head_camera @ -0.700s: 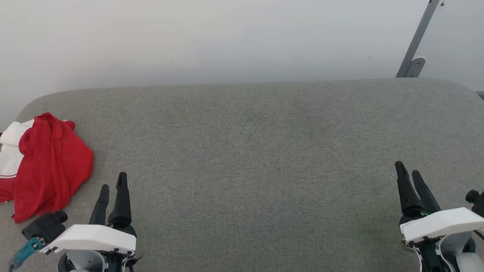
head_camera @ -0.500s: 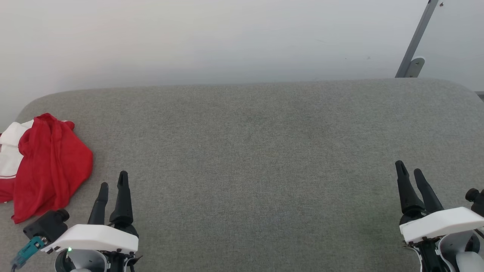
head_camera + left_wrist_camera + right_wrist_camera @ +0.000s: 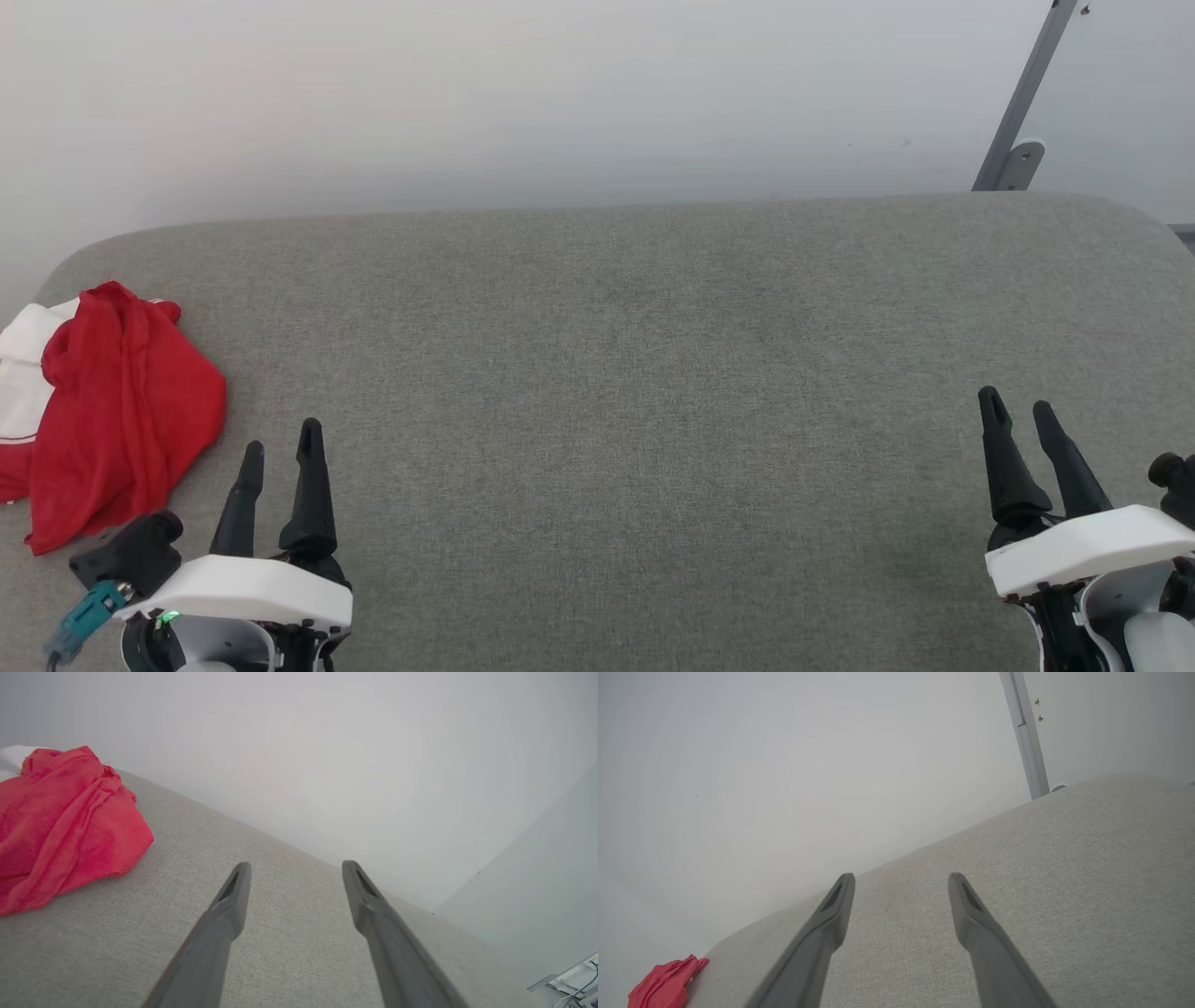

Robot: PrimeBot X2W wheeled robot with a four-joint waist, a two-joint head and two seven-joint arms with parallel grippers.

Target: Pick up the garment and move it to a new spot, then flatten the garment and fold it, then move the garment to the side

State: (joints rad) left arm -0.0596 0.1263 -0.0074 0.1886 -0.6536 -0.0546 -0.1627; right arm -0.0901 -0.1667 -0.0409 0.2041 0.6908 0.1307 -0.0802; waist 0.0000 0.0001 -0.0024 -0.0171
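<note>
1. At the left end of the bench the red T-shirt lies crumpled, untouched.
2. Wide and empty: left fingers by that same end, right fingers at the bench's right end.
3. Pickup is the step in hand, I judge. Next I'd steer the left fingers onto a fold.
</note>
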